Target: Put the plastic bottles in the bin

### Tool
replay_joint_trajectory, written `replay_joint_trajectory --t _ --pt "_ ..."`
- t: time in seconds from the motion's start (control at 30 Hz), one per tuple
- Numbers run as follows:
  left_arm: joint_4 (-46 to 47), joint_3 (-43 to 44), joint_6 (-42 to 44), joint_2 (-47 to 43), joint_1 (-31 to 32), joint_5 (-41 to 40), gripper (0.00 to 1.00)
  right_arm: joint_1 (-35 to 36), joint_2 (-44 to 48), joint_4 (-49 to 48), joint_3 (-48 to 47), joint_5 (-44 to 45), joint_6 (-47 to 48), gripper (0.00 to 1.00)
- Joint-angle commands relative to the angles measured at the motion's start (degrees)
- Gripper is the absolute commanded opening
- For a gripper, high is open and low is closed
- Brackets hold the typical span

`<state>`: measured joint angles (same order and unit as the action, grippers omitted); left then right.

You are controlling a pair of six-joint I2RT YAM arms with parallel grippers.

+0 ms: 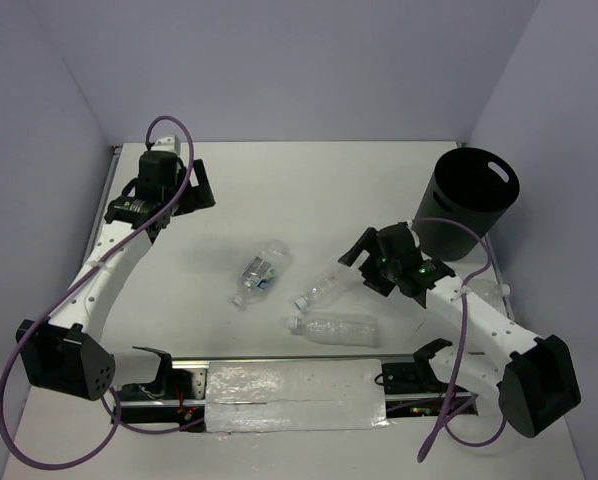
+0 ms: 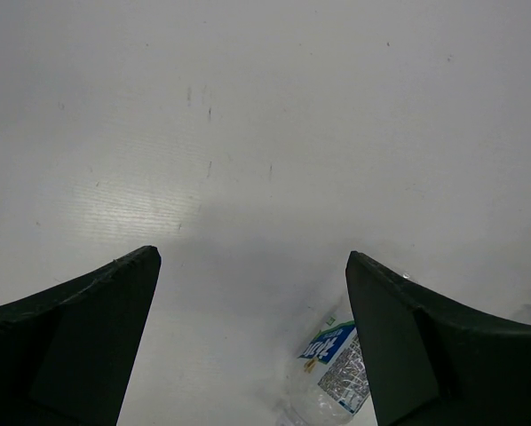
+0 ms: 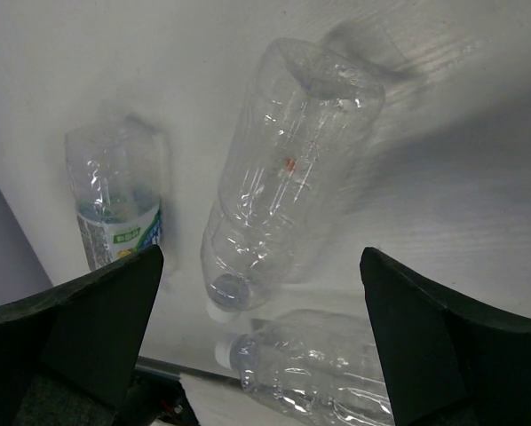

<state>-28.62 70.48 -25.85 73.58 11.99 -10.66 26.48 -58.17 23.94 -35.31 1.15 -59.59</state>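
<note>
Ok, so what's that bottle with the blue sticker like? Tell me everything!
The bottle with the blue sticker is small and made of see-through plastic, all crinkled. The sticker is blue and white with a bit of green, and it wraps around the middle. The bottle has a white cap on and looks empty. It lies on its side on the white table, with the cap end pointing toward the near edge, on the robot's left. Only the table touches it.
</note>
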Motion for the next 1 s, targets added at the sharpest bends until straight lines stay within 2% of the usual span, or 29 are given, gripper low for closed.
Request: replay_joint_trajectory --t 0.0,0.37,0.47,0.5,0.57,0.6,0.7,0.8,0.83,0.9,0.93,0.97 --pt "0.7 -0.4 0.1 -1.9 0.0 -0.6 0.99 0.4 -3.1 -8.6 0.8 -0.9 -4.1 1.00" --pt "-0.8 -0.4 1.3 -2.0 0.0 -3.1 0.99 0.7 -19.2 -16.0 -0.2 -3.1 -5.3 0.98" --pt "-1.3 -0.2 1.5 -2.1 0.0 -3.2 0.99 0.7 -21.3 -15.5 -1.5 -2.0 -3.8 0.80" --pt "-1.5 0.1 1.6 -2.0 0.0 -3.1 0.99 0.8 -21.3 -14.8 -2.1 -1.2 -3.3 0.66" --pt "-2.0 0.2 1.9 -2.1 0.0 -3.1 0.99 0.7 -20.5 -11.6 -5.1 0.4 -0.8 0.53" --pt "-2.1 0.3 2.0 -2.3 0.0 -3.4 0.99 0.7 -19.9 -10.0 -6.6 1.4 0.2 0.43" --pt "-2.1 0.3 2.3 -2.7 0.0 -3.3 0.99 0.7 -16.0 -3.7 -14.3 5.7 5.3 0.36" --pt "-2.1 0.2 2.1 -3.2 0.0 -2.8 0.99 0.7 -13.1 2.8 -26.4 12.2 12.1 0.36" --pt "-2.1 0.1 1.9 -3.3 0.0 -2.6 0.99 0.8 -12.8 4.3 -33.8 14.3 14.2 0.36" --pt "-2.1 0.0 1.7 -3.3 0.0 -1.7 0.99 0.7 -12.8 8.2 -41.4 21.9 20.5 0.36" --pt "-2.2 0.0 1.6 -3.3 0.1 -1.6 0.99 0.6 -13.1 10.2 -48.4 24.9 24.7 0.36" --pt "-2.3 0.1 1.5 -3.1 0.1 -1.3 0.99 0.6 -13.7 11.0 -51.4 31.7 26.8 0.36"
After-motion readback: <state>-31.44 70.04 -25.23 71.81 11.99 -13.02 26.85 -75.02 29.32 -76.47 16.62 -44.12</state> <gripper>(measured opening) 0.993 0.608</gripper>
